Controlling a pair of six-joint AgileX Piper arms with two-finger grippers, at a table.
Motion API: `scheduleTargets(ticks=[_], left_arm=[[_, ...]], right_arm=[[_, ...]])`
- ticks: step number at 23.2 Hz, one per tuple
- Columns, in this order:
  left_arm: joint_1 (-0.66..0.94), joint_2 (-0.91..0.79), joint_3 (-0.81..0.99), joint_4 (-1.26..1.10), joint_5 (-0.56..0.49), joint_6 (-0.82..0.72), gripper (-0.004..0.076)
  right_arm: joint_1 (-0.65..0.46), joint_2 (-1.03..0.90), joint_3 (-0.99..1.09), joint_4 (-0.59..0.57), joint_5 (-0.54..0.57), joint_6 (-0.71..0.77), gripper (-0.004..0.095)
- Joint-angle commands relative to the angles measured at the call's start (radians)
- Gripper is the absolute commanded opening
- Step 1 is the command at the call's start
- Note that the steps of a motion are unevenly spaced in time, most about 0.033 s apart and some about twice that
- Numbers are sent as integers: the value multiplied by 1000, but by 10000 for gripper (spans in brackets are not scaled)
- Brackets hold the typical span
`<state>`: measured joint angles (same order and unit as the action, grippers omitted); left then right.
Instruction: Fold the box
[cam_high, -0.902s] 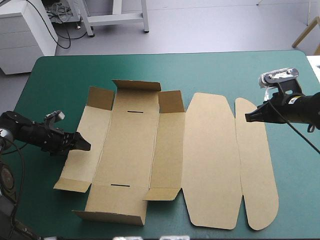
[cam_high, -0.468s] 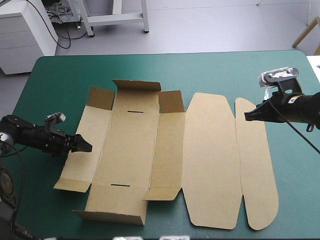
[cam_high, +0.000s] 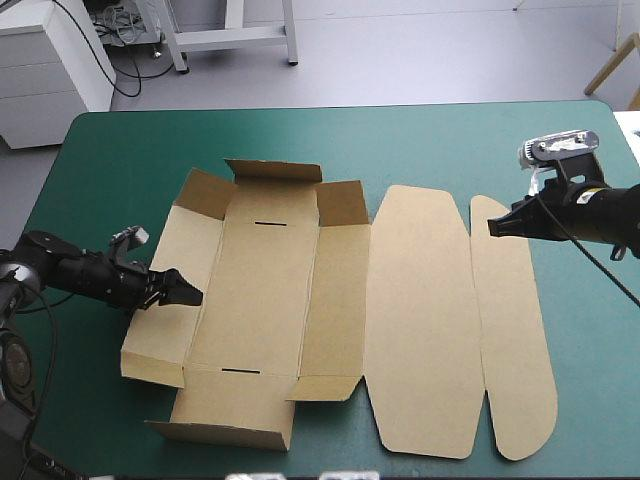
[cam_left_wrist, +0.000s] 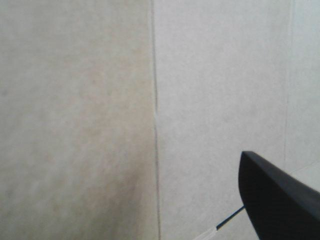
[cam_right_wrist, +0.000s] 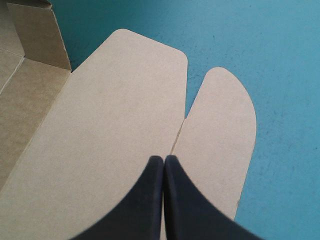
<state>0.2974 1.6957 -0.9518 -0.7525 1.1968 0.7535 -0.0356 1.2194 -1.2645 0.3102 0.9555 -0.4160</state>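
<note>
The brown box (cam_high: 265, 300) lies open on the teal-green cover, with its end flaps partly raised. Its left wall (cam_high: 165, 330) is tilted up off the table. My left gripper (cam_high: 188, 296) is at that wall's inner face, low over the board. In the left wrist view brown board (cam_left_wrist: 100, 120) fills the picture and only one black finger (cam_left_wrist: 280, 200) shows, off to one side; the other is hidden. My right gripper (cam_high: 493, 229) (cam_right_wrist: 164, 158) is shut and empty, hovering above the crease between the lid (cam_high: 420, 320) and the narrow outer flap (cam_high: 515, 340).
The lid and the outer flap lie flat at the right of the box. Bare teal-green cover (cam_high: 430, 140) runs along the far side and the right edge. A white cabinet (cam_high: 45, 70) stands beyond the table's far left corner.
My left gripper has pushed rightward into the box's left side, and the left wall has lifted from flat to tilted. The right gripper has hardly moved.
</note>
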Motion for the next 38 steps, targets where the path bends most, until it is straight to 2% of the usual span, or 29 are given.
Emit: scheduleTargets(ticks=[1,8,11,12,13,14,15,20,23,24,31,38], left_arm=[[-63,7,21,31,105,5,606],[-76,7,21,46,105,7,601],[-76,7,21,46,105,5,564],[-76,7,21,46,105,5,536],[-76,7,21,46,105,5,458],[-76,7,19,48,105,5,428],[-76,7,7,58,105,3,365],[-76,7,-62,67,105,-50,187],[-76,7,-89,65,105,-50,15],[-76,7,-88,58,105,-50,-8],[-91,5,-160,61,103,-50,-10],[-248,5,-410,210,105,-124,-10]], right_arm=[[-7,-28,-25,23,-56,-11,-19],[-7,-28,-25,23,-59,-15,-19],[-7,-28,-25,23,-59,-15,-19],[-7,-28,-25,25,-59,-15,-19],[-7,-28,-25,25,-59,-15,-19],[-7,-28,-25,25,-56,-15,-19],[-7,-28,-25,26,-52,-15,-19],[-7,-28,-25,28,-52,-15,-19],[-7,-28,-25,36,-51,-15,-19],[-7,-28,-25,36,-51,-15,-19],[-7,-28,-25,38,-54,-17,-19],[-7,-36,-64,36,-35,-26,-19]])
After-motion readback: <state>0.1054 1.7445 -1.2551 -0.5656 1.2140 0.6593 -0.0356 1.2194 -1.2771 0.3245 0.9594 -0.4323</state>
